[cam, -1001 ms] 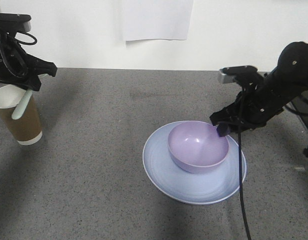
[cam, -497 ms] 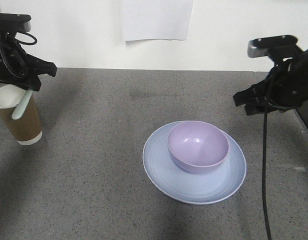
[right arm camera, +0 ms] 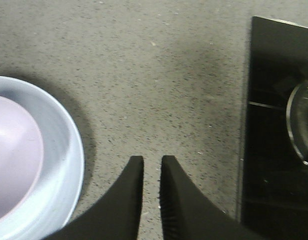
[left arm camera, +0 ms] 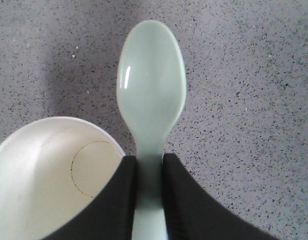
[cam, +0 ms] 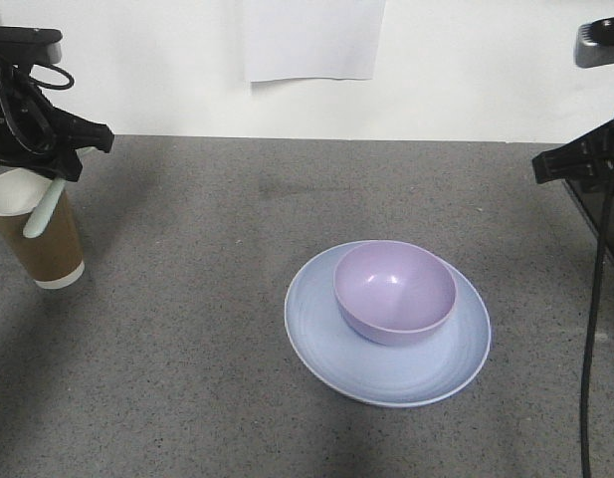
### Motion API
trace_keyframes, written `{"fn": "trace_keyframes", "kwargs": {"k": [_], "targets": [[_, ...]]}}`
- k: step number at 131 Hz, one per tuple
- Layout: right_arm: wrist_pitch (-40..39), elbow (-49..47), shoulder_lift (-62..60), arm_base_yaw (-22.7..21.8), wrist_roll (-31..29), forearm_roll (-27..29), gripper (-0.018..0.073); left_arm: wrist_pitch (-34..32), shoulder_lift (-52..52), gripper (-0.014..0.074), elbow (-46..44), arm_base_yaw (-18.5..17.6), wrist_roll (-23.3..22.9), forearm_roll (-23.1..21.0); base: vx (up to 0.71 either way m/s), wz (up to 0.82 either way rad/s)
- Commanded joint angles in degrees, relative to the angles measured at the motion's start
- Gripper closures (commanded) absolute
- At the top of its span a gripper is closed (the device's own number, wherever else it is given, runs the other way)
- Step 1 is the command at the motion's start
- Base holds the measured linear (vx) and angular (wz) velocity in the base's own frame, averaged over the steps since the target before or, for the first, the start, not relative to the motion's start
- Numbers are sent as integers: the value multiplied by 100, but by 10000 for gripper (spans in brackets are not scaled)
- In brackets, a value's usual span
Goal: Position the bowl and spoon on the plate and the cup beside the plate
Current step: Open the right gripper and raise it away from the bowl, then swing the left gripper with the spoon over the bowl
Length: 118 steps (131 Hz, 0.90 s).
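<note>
Spoon [left arm camera: 151,90] is pinched by its handle between the jaws of the left gripper [left arm camera: 150,167]. Its long axis runs straight out in line with the fingers, scoop end free and angled downward. The wrist view puts the scoop over bare tabletop [cam: 187,339], just beside the mouth of the cup [cam: 38,244] and not inside it; whether it brushes the rim cannot be told. Plate [cam: 321,334] lies well apart from this gripper, off to its right and nearer the camera. Bowl [cam: 394,291] already sits on the plate, toward the far-right part, leaving a bare crescent on the near-left side. Left arm is the one to carry: likely a long sideways haul, then the spoon gets laid on the plate or in the bowl, handle trailing back toward the gripper. Right gripper [right arm camera: 149,162] hangs off the plate's right edge, jaws drawn nearly together on nothing. Cup stands upright at far left, judged too far from the plate to count as beside it yet.
</note>
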Motion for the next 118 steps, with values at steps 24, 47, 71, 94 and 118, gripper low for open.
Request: {"fn": "trace_keyframes", "kwargs": {"k": [24, 47, 71, 94, 118], "targets": [[-39, -157, -298, -985, -423, 512, 562, -186, -302, 604, -181, -20, -23, -40, 0, 0], [113, -157, -298, -1250, -866, 1112, 561, -186, -302, 604, -181, -20, -23, -40, 0, 0], [277, -157, -298, -1234, -1092, 1448, 561, -186, -302, 604, -181, -20, -23, -40, 0, 0], [325, -157, -298, -1234, -1185, 1562, 561, -186, -302, 604, -181, -20, -23, -40, 0, 0], [432, -157, -298, -1234, -1170, 1650, 561, -186, -302, 604, -181, -20, -23, -40, 0, 0]]}}
